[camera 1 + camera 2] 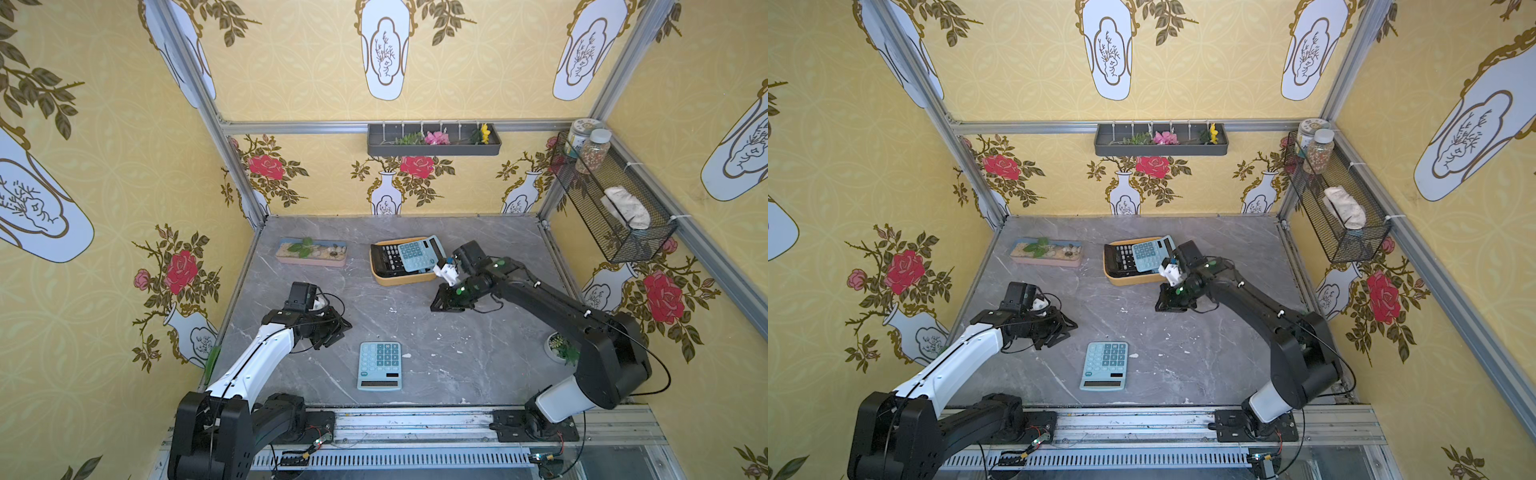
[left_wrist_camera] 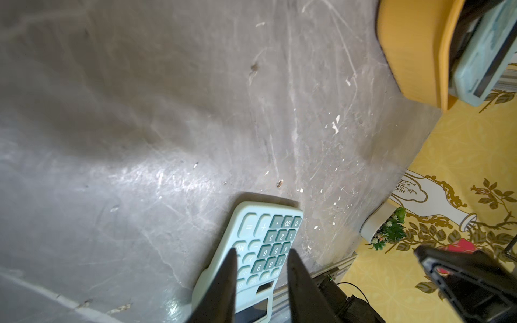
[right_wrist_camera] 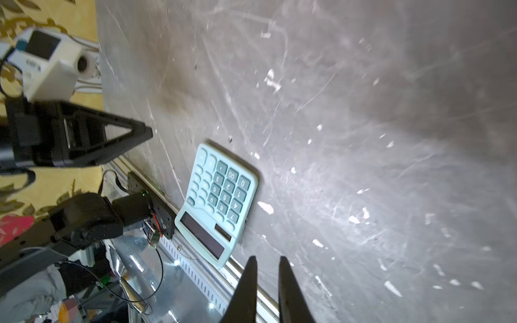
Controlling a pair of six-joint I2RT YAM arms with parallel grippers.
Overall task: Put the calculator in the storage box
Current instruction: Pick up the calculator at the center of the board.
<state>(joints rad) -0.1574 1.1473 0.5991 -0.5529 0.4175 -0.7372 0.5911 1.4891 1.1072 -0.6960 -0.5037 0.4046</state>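
A light-blue calculator (image 1: 380, 365) (image 1: 1104, 365) lies flat near the table's front edge, keys up. The yellow-orange storage box (image 1: 399, 278) (image 1: 1133, 279) stands at the middle back. It holds a black calculator (image 1: 384, 259) with another light-blue calculator (image 1: 417, 253) leaning over it. My left gripper (image 1: 334, 332) (image 2: 262, 250) hovers left of and behind the loose calculator (image 2: 268, 237). Its jaws are slightly apart with nothing between them. My right gripper (image 1: 436, 305) (image 3: 268, 258) hangs just in front of the box's right end, empty, its fingers almost together.
A pink-and-blue planter tray (image 1: 311, 252) sits at the back left. A small potted plant (image 1: 559, 347) stands by the right arm's base. A dark wall tray (image 1: 434, 141) and a wire basket (image 1: 615, 208) hang above the table.
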